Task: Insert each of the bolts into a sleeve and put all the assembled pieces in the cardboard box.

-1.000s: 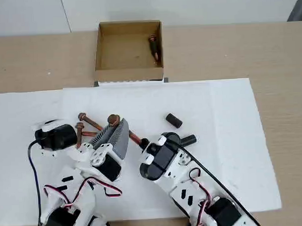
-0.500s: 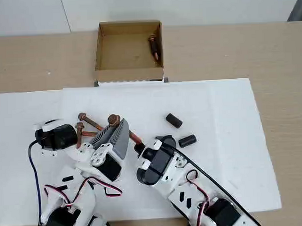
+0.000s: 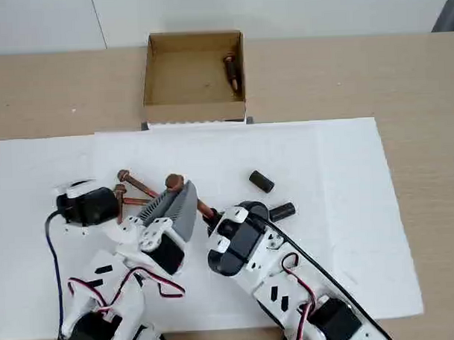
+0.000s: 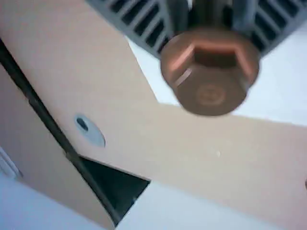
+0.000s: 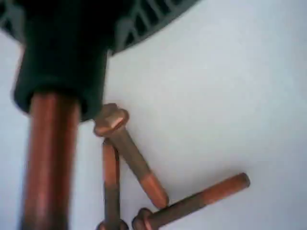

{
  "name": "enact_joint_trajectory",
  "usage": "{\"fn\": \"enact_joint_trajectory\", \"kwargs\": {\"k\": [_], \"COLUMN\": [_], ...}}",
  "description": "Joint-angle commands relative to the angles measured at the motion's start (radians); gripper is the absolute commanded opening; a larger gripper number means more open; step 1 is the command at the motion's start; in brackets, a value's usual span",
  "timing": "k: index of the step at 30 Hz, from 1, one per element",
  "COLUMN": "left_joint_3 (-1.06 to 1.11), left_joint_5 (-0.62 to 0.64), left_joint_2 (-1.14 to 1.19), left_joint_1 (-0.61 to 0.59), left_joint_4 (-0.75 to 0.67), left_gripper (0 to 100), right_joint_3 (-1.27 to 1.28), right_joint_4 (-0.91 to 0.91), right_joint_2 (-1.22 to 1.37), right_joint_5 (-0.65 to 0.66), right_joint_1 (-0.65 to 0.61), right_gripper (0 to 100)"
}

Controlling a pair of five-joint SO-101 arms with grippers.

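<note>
Copper-coloured hex-head bolt [image 4: 209, 72] clamped near its head by left gripper [image 3: 177, 192]. Shaft end sits inside black cylindrical sleeve [image 5: 60, 67], pinched in right gripper [image 3: 214, 215], over white paper sheet [image 3: 338, 159]. Three loose copper bolts [image 5: 129, 158] alongside. Two spare black sleeves [image 3: 261, 181] nearby. Brown cardboard box [image 3: 158, 75] holds one assembled piece [image 3: 231, 71].

Bright, even light falls from above over the tabletop [image 3: 373, 75], and the white paper sheet [image 3: 339, 166] shows no glare. Shadows are short and soft: faint ones beside the loose sleeves [image 3: 261, 181], a thin shaded strip inside the cardboard box [image 3: 197, 111]. In the left wrist view the bolt [image 4: 209, 72] carries a pale sheen on its head. In the right wrist view the sleeve [image 5: 60, 62] sits dark against bright paper.
</note>
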Motion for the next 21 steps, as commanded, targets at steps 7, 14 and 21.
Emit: {"fn": "enact_joint_trajectory", "kwargs": {"k": [7, 14, 21], "left_joint_3": [-0.005, 0.024, 0.07], "left_joint_5": [-0.012, -0.115, -0.207], "left_joint_2": [-0.008, -0.008, -0.009], "left_joint_1": [0.018, 0.126, 0.164], "left_joint_4": [0.026, 0.133, 0.18], "left_gripper": [1, 1, 1], "right_joint_3": [-0.008, -0.006, -0.006], "right_joint_4": [-0.036, -0.031, -0.031], "right_joint_2": [-0.01, -0.01, -0.01], "right_joint_5": [0.014, 0.014, 0.014], "right_joint_1": [0.007, 0.007, 0.007], "right_gripper": [0.2, 0.2, 0.2]}}
